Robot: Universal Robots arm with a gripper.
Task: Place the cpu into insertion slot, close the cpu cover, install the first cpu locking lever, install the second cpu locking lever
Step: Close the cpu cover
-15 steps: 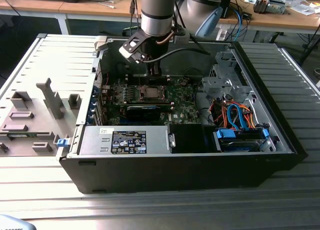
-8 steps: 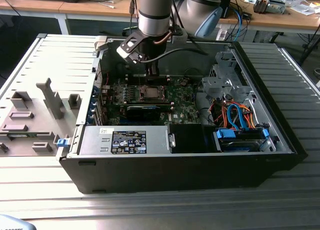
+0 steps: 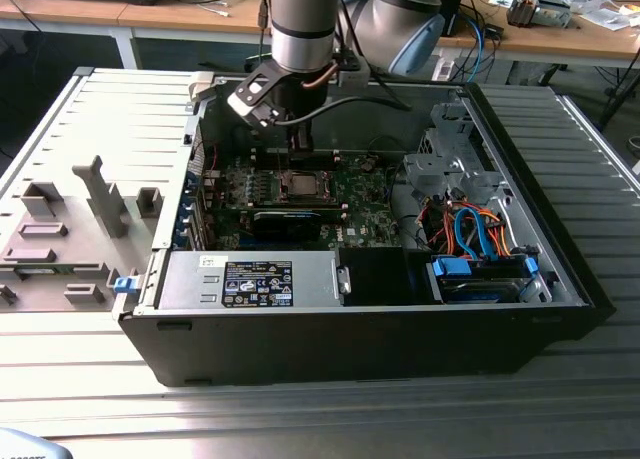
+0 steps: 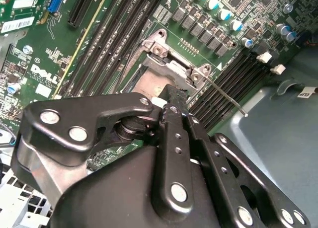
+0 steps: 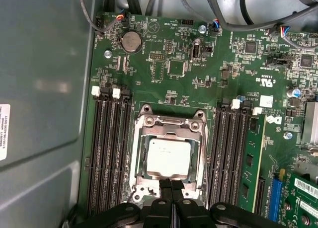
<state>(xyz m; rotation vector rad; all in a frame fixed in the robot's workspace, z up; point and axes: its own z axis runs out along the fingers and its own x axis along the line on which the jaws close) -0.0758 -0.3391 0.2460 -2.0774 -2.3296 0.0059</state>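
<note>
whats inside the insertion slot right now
The cpu lies in the insertion slot, its grey top showing through the window of the cpu cover. The contacts beneath the cpu are covered, and the shut gripper hides one edge of it.

A grey metal worktable (image 3: 560, 399) made of long ribbed slats takes up the foreground, and bright, even light falls on it, leaving pale streaks along its near edge. Behind it, across the back of the room, stands a row of desks (image 3: 200, 19) with light wooden tops and a white leg (image 3: 127, 47). Loose dark cables (image 3: 215, 4) trail over the wood, and papers and small boxes (image 3: 565, 4) lie heaped towards the exterior view's right. Below the desks the floor (image 3: 50, 54) is dark and in shadow
</note>
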